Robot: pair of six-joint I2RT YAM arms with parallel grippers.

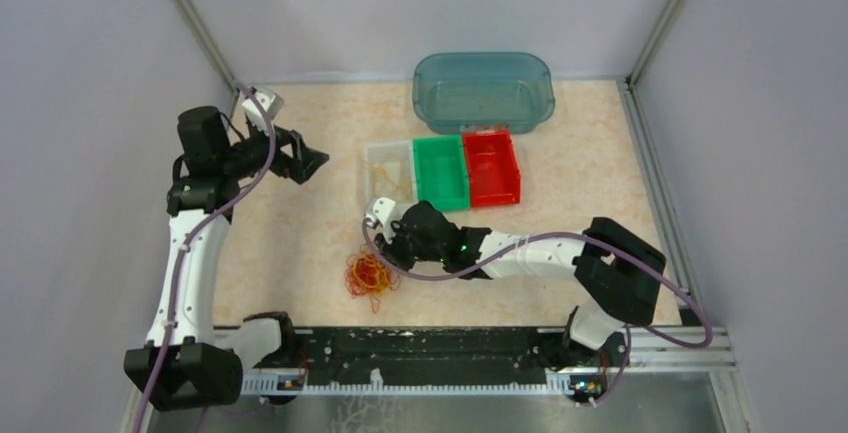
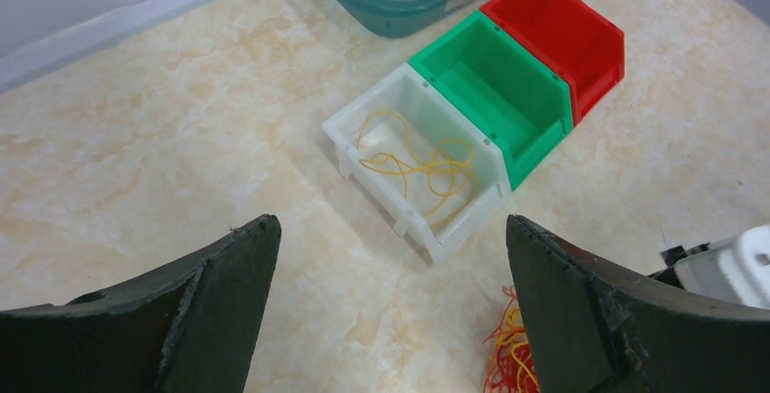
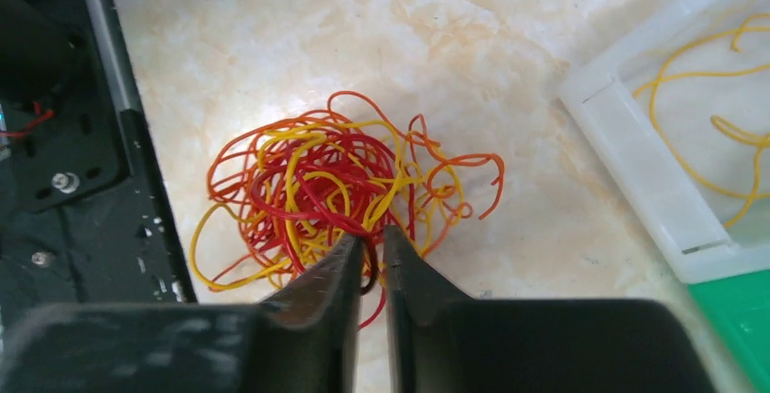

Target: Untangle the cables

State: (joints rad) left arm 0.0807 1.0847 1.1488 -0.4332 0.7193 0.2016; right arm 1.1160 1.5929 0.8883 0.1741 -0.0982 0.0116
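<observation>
my right gripper (image 3: 372,250): I am opening above edge strands of the cables (image 3: 336,189) | my left gripper (image 2: 390,230): hanging wide open | cables: lying clumped on the table (image 3: 272,39) near the white bin (image 3: 636,166); seeming light, limp, snag-prone; I am favouring one outer loop

Marbled table (image 1: 290,253), cables (image 1: 368,275), three bins (image 1: 441,171), teal tub (image 1: 483,91)

You look down on the whole table (image 1: 580,153) from high up, behind its near edge. Your left wrist view looks from farther off toward the white bin (image 2: 368,101). Your right wrist view hangs close over the cables (image 3: 318,184). All three show both.
</observation>
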